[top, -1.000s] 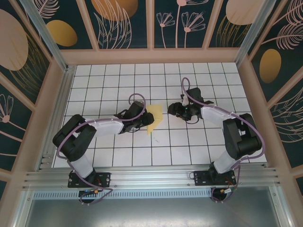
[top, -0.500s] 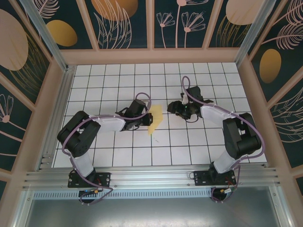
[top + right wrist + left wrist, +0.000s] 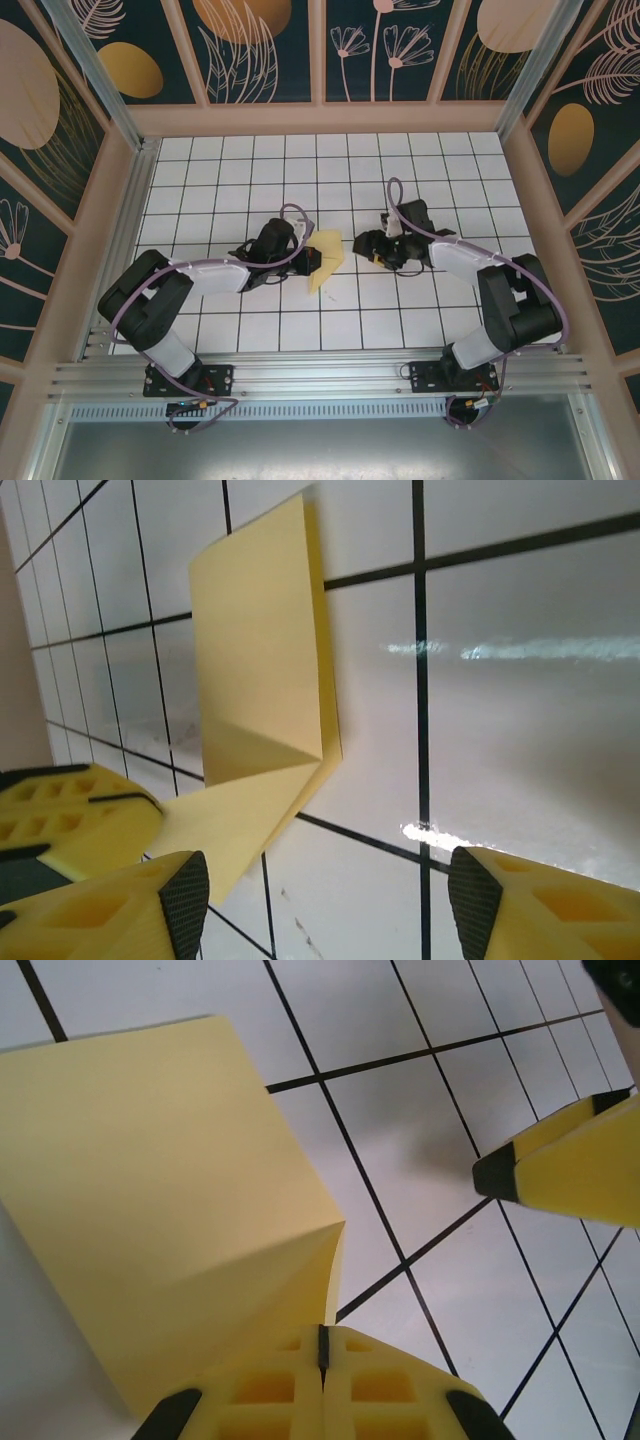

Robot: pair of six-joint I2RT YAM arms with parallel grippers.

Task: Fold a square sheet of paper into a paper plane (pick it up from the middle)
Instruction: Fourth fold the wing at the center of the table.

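In the middle of the overhead view, the left gripper [image 3: 311,258] is clenched on the left edge of the sheet of paper [image 3: 329,260], pale yellow and already folded, which sits over the white tiled table [image 3: 250,325] as a narrow shape running from upper right to lower left; the right gripper [image 3: 363,243] hovers just to the right of the sheet, apart from it, its jaws released and spread wide. In the left wrist view the two yellow fingers [image 3: 270,1390] meet at the bottom centre of the frame with the paper's corner pinched between them; the sheet fans out to the upper left, a crease running across it, and a shadow falls on the tiles to its right; a black-tipped yellow finger of the other arm enters at the right edge. In the right wrist view the sheet occupies the upper left, its lower point drawn toward the opposite gripper at the left edge; whether the far edge of the paper touches the tiles cannot be told.
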